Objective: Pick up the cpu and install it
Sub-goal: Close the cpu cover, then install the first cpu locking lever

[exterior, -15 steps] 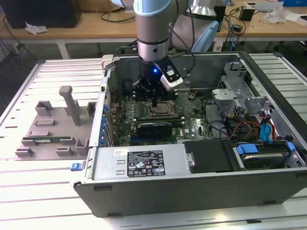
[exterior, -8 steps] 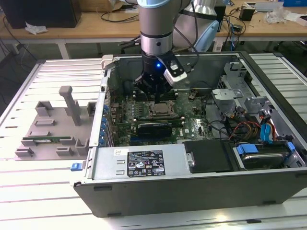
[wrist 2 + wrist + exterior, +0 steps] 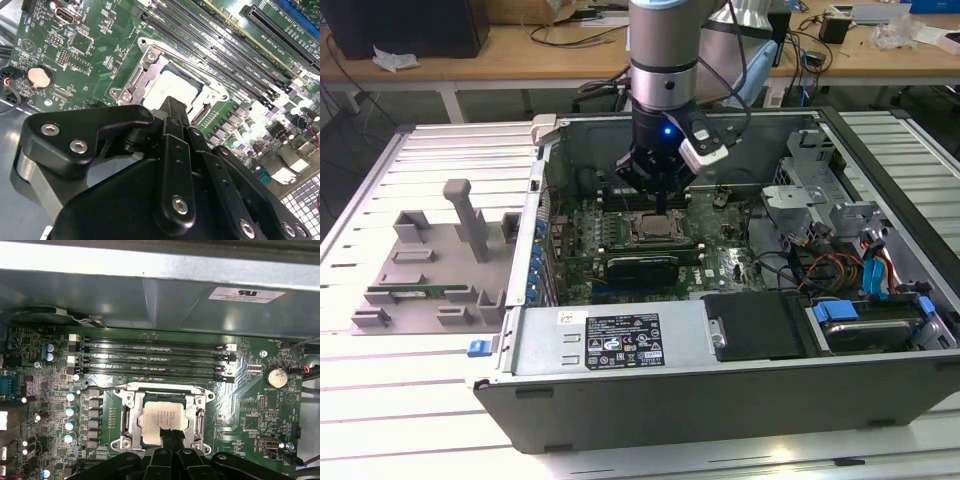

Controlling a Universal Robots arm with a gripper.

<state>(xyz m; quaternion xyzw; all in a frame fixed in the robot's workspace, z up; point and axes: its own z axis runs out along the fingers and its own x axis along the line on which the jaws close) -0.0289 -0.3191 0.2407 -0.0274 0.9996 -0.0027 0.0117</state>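
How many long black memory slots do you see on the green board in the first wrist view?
4. The memory slots lie side by side, parallel, between the socket frame and the grey case wall. None seems hidden.

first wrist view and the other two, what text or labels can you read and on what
None can be quoted; all print is too small to read.
white sticker on the case wall: unreadable.
cpu: faint marks on its top, unreadable.
motherboard: white lettering, unreadable.
black-and-white label on the grey metal box, exterior view: unreadable.
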